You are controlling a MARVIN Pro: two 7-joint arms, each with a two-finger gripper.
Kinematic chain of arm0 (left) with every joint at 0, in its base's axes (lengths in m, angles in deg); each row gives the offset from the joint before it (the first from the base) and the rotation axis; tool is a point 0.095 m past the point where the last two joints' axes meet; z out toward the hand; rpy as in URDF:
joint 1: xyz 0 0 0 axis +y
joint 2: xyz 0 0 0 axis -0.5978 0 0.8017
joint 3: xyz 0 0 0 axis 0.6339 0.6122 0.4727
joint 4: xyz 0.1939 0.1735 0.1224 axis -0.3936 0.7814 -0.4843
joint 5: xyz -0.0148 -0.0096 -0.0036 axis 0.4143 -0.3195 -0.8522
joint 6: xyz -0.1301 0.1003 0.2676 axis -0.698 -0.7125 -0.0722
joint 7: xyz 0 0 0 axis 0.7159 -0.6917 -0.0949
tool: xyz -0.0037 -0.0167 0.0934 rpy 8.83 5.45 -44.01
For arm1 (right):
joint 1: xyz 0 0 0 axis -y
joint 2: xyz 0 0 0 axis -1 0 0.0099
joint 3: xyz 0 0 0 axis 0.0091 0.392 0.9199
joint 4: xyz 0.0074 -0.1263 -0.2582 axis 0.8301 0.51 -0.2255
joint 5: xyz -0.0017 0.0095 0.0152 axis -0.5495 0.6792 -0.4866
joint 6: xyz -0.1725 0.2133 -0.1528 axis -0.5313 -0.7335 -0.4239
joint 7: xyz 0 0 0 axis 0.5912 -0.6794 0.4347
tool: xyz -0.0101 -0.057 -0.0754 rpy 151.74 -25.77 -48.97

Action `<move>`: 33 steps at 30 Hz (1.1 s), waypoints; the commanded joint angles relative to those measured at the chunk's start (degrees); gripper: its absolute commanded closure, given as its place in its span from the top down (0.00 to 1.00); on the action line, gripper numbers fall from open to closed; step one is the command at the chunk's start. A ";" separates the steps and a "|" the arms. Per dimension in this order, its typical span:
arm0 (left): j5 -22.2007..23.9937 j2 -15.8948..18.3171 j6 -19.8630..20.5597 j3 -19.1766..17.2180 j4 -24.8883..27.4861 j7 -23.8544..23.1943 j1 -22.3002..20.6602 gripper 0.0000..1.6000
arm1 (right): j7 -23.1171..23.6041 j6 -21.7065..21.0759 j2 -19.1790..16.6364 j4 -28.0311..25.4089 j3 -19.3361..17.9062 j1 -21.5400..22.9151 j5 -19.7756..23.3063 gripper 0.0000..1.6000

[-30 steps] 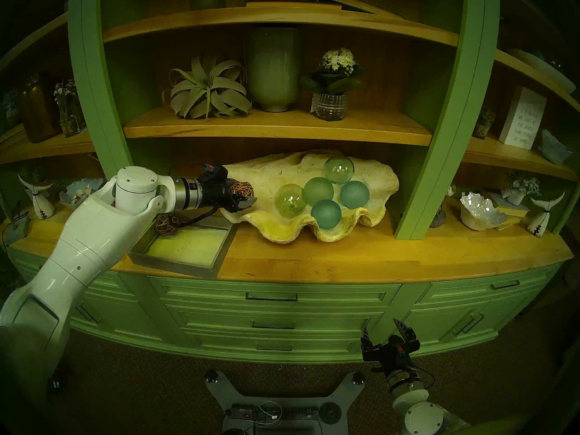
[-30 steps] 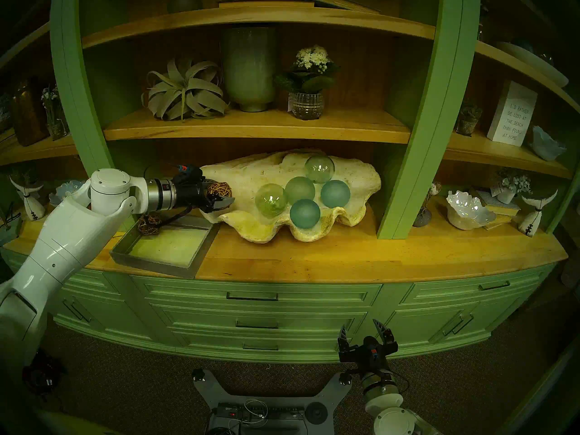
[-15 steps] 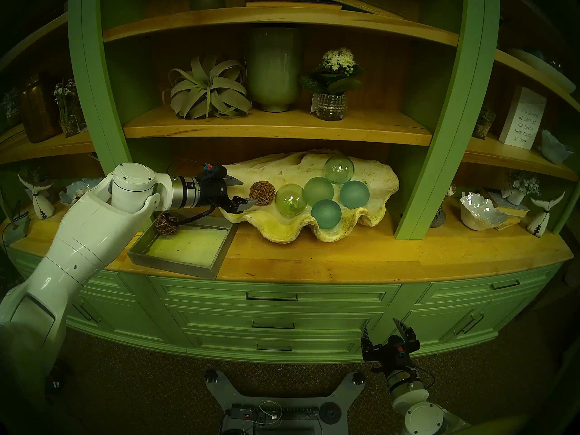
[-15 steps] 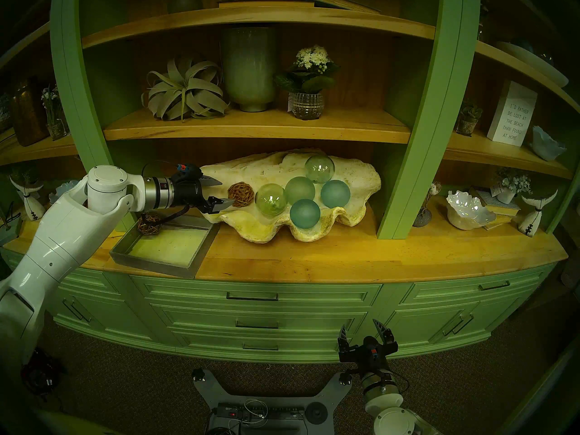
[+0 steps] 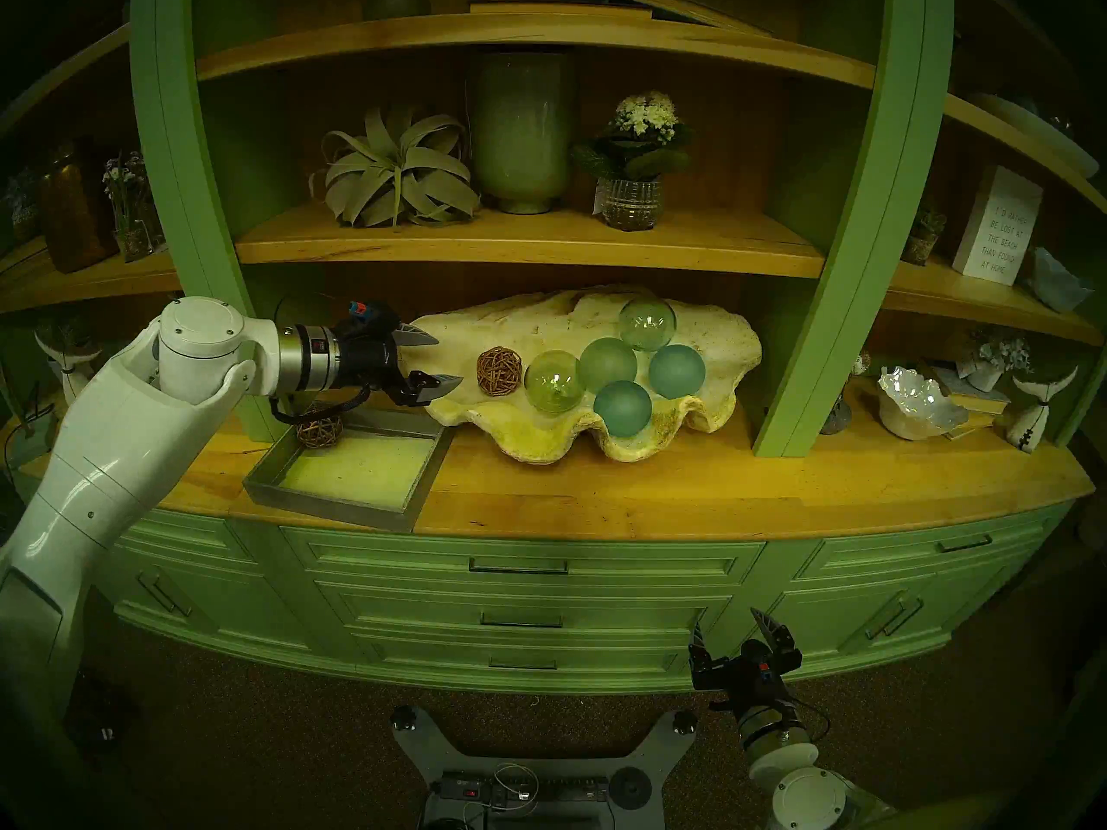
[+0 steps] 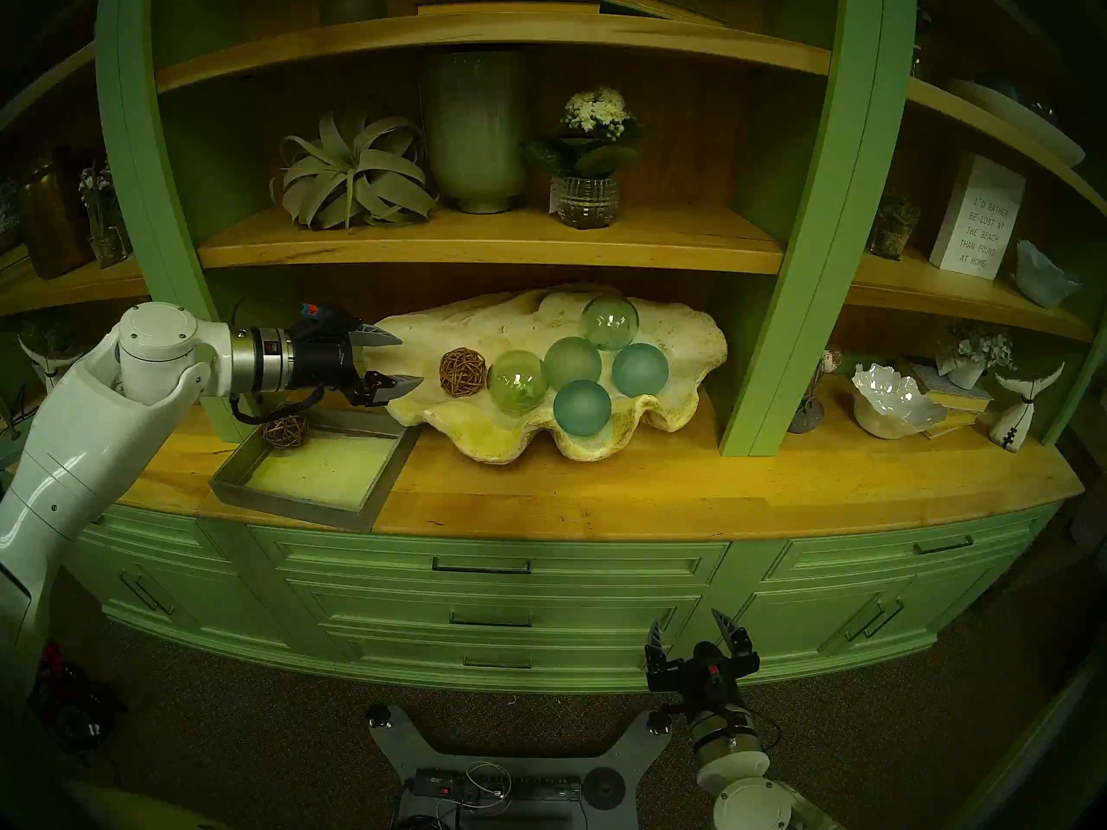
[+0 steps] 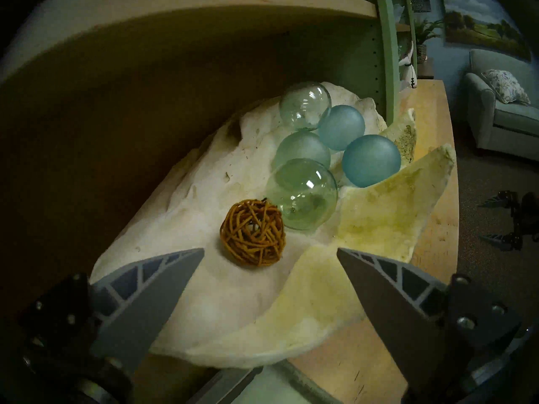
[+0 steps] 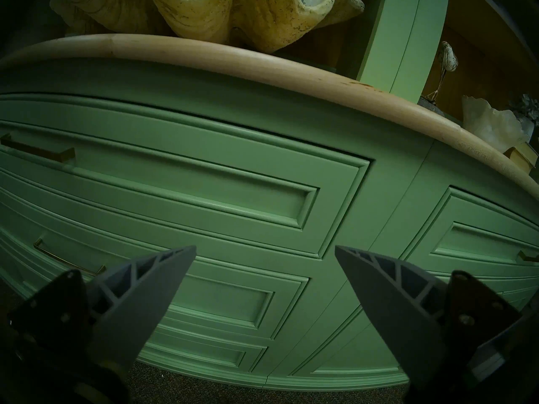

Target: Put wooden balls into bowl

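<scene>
One brown woven rattan ball point(image 5: 499, 372) point(image 6: 462, 372) point(image 7: 253, 233) lies inside the big cream clam shell point(image 5: 539, 442) point(image 6: 500, 448) point(image 7: 376, 219), touching a clear green glass ball point(image 5: 553, 382). The second rattan ball point(image 5: 320, 429) point(image 6: 286, 431) sits in the back corner of the grey square tray point(image 5: 335, 499), partly behind my left arm's cable. My left gripper point(image 5: 448, 359) point(image 6: 410, 360) point(image 7: 269, 253) is open and empty at the shell's left end, a little left of the first ball. My right gripper point(image 5: 728, 622) point(image 6: 687, 622) point(image 8: 265, 250) is open and empty, low in front of the drawers.
Several green and teal glass balls point(image 5: 623, 408) fill the shell's middle. A wooden shelf point(image 5: 527, 248) hangs close above the shell. Green uprights point(image 5: 838, 308) flank the bay. Small white ruffled bowls point(image 5: 919, 400) and figurines stand at both sides. Green drawers point(image 8: 204, 190) face my right gripper.
My left gripper opened and let go of the rattan ball, which rolled right inside the shell against the clear green glass ball. The left arm then drew back to the left. The right arm stayed still.
</scene>
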 commanded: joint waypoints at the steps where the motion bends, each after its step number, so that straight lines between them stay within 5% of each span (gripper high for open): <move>1: -0.42 6.50 -0.60 -8.39 -3.08 -0.85 3.71 1.00 | 0.00 0.35 0.04 -1.21 -0.07 0.43 -0.10 1.00; 10: -0.01 11.62 -3.48 -16.22 -5.87 -4.99 11.91 1.00 | -0.01 0.38 0.03 -1.31 -0.08 0.39 -0.12 1.00; 18: 2.99 15.74 -9.77 -20.78 -4.52 -10.82 21.32 1.00 | -0.02 0.35 -0.03 -1.57 -0.13 0.24 -0.10 1.00; 20: 2.67 15.57 -10.62 -19.59 -5.47 -11.84 20.10 1.00 | -0.03 0.33 -0.03 -1.60 -0.13 0.23 -0.10 1.00; 27: -7.35 18.02 -17.45 -19.59 -2.85 -11.89 25.52 1.00 | -0.02 0.33 -0.03 -1.58 -0.13 0.24 -0.09 1.00; 33: -19.06 19.28 -24.25 -17.77 -3.68 -7.00 26.64 1.00 | -0.02 0.34 -0.02 -1.54 -0.12 0.27 -0.10 1.00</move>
